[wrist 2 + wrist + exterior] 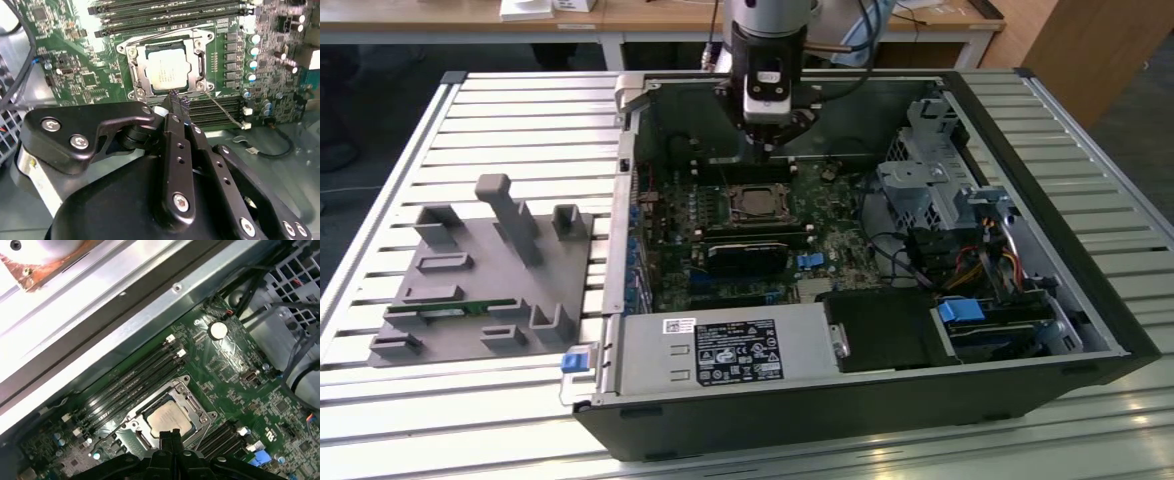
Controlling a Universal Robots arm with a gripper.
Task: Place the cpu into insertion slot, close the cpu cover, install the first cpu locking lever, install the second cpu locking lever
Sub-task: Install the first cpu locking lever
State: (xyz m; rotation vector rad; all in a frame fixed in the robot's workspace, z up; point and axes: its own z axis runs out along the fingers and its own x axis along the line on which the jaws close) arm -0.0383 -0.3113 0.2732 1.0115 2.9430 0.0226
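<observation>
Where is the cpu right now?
In the second wrist view the cpu sits in the slot under the cover, between the memory slots, just beyond the fingers.

One cpu (168, 70), one cpu cover (165, 44), perhaps eight memory slots (165, 20).

Robot arm's gripper (767, 150) hung inside an open PC case (854, 415), just above the insertion slot (735, 191) w/ the cpu (758, 205) seated in it. Case lay on a slatted metal table (520, 110); grey plastic fixture (467, 290) sat at the exterior view's left.
</observation>
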